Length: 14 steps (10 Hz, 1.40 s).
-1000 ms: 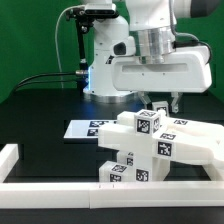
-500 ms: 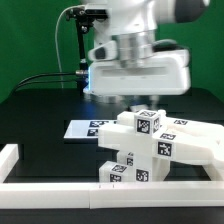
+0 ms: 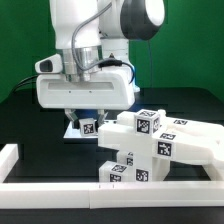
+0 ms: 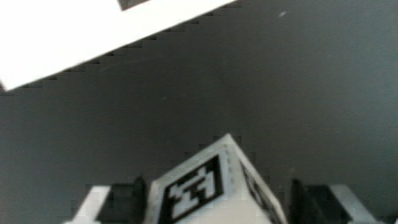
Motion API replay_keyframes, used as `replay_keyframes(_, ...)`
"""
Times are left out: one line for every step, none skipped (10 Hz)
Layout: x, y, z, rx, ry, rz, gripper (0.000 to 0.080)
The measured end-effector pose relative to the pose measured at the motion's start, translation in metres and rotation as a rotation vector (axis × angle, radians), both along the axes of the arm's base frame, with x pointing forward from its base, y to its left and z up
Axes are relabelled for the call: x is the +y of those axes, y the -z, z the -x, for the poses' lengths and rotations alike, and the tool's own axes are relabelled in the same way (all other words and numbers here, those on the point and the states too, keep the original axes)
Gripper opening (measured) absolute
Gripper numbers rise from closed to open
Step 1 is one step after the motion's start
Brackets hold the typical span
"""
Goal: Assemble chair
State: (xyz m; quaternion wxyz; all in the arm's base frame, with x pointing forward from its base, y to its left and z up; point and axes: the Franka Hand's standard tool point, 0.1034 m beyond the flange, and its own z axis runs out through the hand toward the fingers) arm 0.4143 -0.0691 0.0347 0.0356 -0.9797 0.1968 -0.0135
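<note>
The partly built chair (image 3: 152, 146) is a white stepped stack of tagged blocks and bars, at the exterior view's right near the front rail. My gripper (image 3: 88, 123) hangs to its left, just above the table, shut on a small white tagged chair piece (image 3: 89, 127). In the wrist view that piece (image 4: 199, 185) sits between the two dark fingers (image 4: 118, 202), its tag facing the camera, with my gripper (image 4: 217, 206) closed around it. The piece's lower end is hidden.
The marker board (image 3: 70, 131) lies on the black table beside the held piece, mostly covered by the hand. A low white border rail (image 3: 40, 188) runs along the front and the left. The arm's base (image 3: 95, 45) stands behind.
The arm has swung from above the chair stack to the exterior view's left and now hangs lower, beside the marker board. The stack has not moved.
</note>
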Motion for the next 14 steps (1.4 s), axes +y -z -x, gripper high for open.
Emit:
replay_keyframes(-0.001, 0.000, 0.000, 0.000, 0.002, 0.000, 0.0386)
replay_keyframes(-0.009, 0.004, 0.003, 0.005, 0.001, 0.003, 0.0386)
replay_keyframes(-0.034, 0.013, 0.008, 0.020, 0.036, 0.014, 0.0386)
replay_keyframes(-0.061, 0.019, 0.017, 0.023, 0.055, 0.024, 0.0386)
replay_keyframes(-0.084, 0.022, 0.026, 0.025, 0.089, 0.026, 0.0386)
replay_keyframes(-0.095, 0.023, 0.026, 0.024, 0.119, 0.024, 0.0386)
replay_keyframes(-0.094, 0.025, 0.021, 0.023, 0.147, 0.019, 0.0386)
replay_keyframes(-0.082, 0.028, 0.022, 0.032, 0.161, 0.011, 0.0386)
replay_keyframes(-0.074, 0.028, 0.020, 0.029, 0.172, 0.012, 0.0386)
replay_keyframes(-0.069, 0.028, 0.018, 0.023, 0.170, 0.020, 0.0386)
replay_keyframes(-0.069, 0.028, 0.018, 0.020, 0.169, 0.024, 0.0386)
replay_keyframes(-0.070, 0.028, 0.018, 0.020, 0.170, 0.024, 0.0386)
replay_keyframes(-0.070, 0.028, 0.019, 0.021, 0.170, 0.024, 0.0386)
replay_keyframes(-0.069, 0.028, 0.018, 0.021, 0.168, 0.022, 0.0585)
